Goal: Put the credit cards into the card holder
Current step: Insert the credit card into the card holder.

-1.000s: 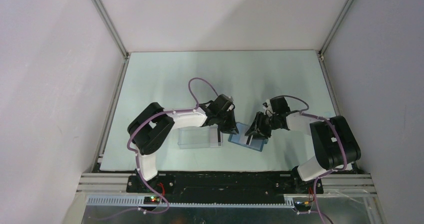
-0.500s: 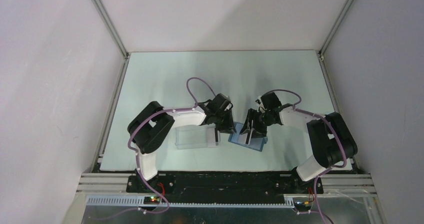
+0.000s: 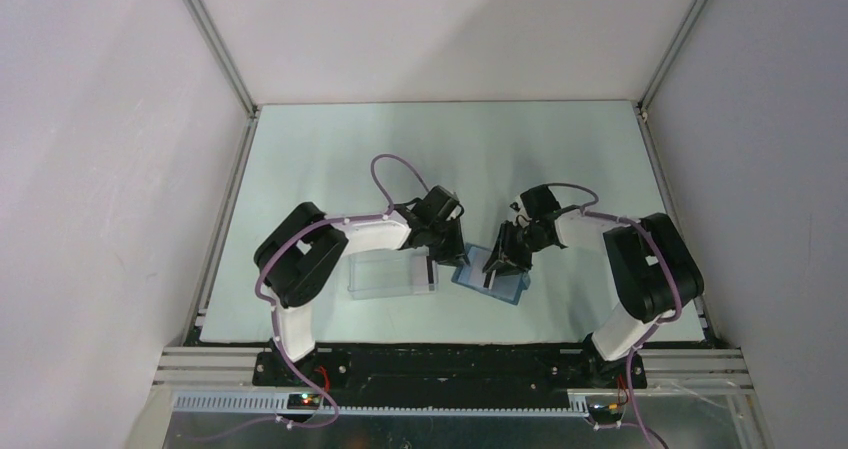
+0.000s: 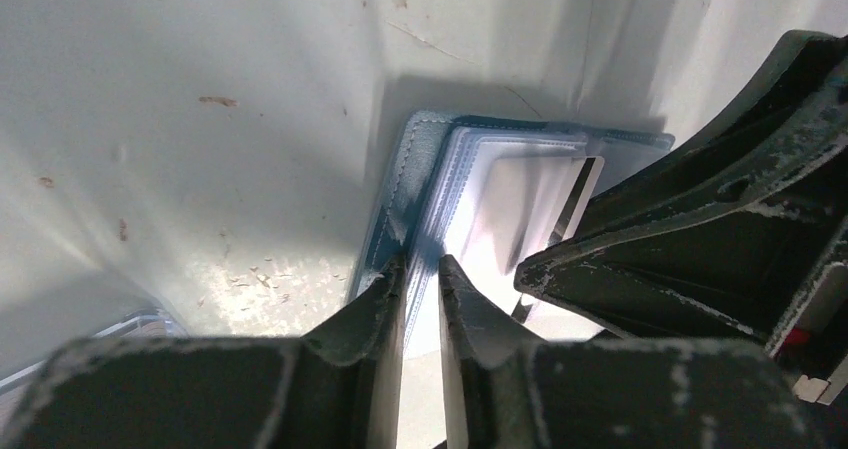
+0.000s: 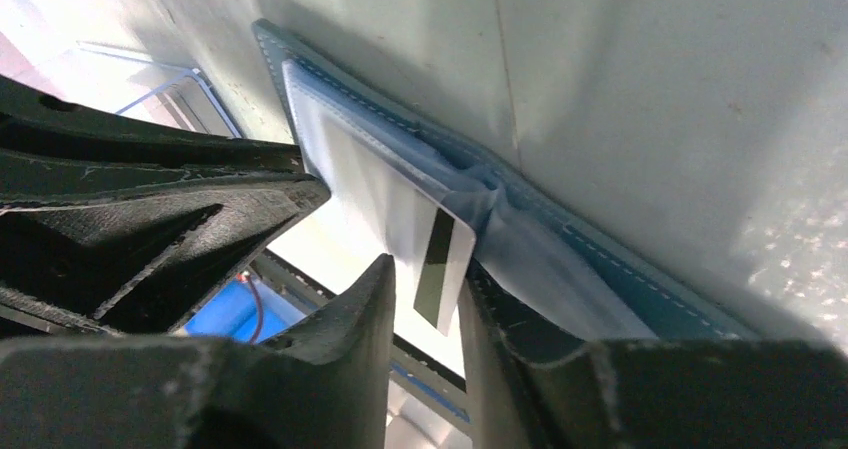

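Right hand (image 5: 428, 271): jaws stand close on either side of the striped end of a card (image 5: 440, 259). Cannot tell whether they actually pinch it or only bracket it. The card's other end is already under a clear sleeve of the holder (image 5: 600, 269).

Left hand (image 4: 420, 279): nearly closed, and appears to pinch the holder's near edge (cover and sleeve leaves) to keep it open and steady.

Holder lies open on the tabletop (image 3: 400, 149), between the two hands, just right of the box (image 3: 385, 274).

Step in hand, as I judge it: sliding the card into its sleeve, roughly half in.

Next move calls for a push along the sleeve's line, card kept flat so it doesn't snag the sleeve mouth. The left hand should hold firm against that push.

Count:
- cards seen: 1 at the holder, what looks like at least one more in the box
- holder: 1
- box: 1
- hands: 2
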Robot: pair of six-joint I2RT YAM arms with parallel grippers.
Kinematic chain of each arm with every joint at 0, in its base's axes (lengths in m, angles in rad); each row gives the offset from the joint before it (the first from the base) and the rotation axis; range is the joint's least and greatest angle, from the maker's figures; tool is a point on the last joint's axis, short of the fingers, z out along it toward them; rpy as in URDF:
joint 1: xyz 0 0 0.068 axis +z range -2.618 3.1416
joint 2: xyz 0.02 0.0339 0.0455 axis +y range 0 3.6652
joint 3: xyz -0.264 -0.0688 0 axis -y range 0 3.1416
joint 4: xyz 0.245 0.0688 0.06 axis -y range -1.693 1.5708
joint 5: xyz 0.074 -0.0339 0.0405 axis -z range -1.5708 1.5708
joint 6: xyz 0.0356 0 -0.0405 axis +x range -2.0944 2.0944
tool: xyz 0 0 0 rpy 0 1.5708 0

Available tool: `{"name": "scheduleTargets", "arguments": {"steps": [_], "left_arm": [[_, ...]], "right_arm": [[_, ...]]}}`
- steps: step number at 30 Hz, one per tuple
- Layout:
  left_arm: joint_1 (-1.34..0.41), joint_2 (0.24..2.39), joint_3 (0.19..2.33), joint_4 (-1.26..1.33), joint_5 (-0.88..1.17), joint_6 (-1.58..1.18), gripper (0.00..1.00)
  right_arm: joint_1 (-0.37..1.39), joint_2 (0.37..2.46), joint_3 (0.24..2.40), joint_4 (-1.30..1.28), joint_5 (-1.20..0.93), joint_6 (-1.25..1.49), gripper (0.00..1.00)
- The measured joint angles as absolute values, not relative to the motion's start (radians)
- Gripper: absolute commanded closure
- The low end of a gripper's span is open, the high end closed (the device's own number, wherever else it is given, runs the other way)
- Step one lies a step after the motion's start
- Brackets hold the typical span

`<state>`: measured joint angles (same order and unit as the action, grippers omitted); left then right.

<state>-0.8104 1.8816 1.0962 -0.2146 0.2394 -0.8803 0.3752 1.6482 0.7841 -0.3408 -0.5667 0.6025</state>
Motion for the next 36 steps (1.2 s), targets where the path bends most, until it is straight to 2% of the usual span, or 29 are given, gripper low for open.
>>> {"name": "scheduleTargets", "arguments": {"steps": [4, 12, 16, 23, 26, 28, 30, 32, 35, 36], "left_arm": [[-0.804, 1.882, 1.100, -0.227, 0.239, -0.880, 0.83], [-0.801, 1.881, 1.103, -0.231, 0.239, -0.881, 0.86], [-0.801, 1.881, 1.103, -0.231, 0.240, -0.881, 0.86], [-0.796, 1.876, 1.103, -0.236, 0.239, -0.881, 0.82], [-0.796, 1.867, 1.103, -0.246, 0.239, -0.881, 0.79], [-0.797, 1.861, 1.103, -0.249, 0.239, -0.881, 0.79], [-0.799, 1.855, 1.103, -0.250, 0.239, -0.881, 0.78], [-0.799, 1.848, 1.103, -0.252, 0.239, -0.881, 0.78], [-0.798, 1.836, 1.098, -0.258, 0.239, -0.881, 0.76], [-0.797, 1.829, 1.095, -0.258, 0.239, -0.881, 0.74]], "right_arm": [[0.365, 1.677, 0.785, -0.334, -0.601, 0.613, 0.76], [0.354, 1.707, 0.801, -0.339, -0.638, 0.610, 0.74], [0.354, 1.735, 0.838, -0.363, -0.647, 0.597, 0.68], [0.355, 1.753, 0.891, -0.368, -0.640, 0.570, 0.52], [0.357, 1.751, 0.907, -0.358, -0.628, 0.556, 0.50], [0.359, 1.751, 0.917, -0.353, -0.619, 0.548, 0.51], [0.362, 1.750, 0.926, -0.352, -0.610, 0.540, 0.68], [0.368, 1.750, 0.928, -0.351, -0.603, 0.527, 0.71], [0.374, 1.750, 0.928, -0.362, -0.588, 0.522, 0.64], [0.378, 1.750, 0.928, -0.366, -0.583, 0.522, 0.57]]}}
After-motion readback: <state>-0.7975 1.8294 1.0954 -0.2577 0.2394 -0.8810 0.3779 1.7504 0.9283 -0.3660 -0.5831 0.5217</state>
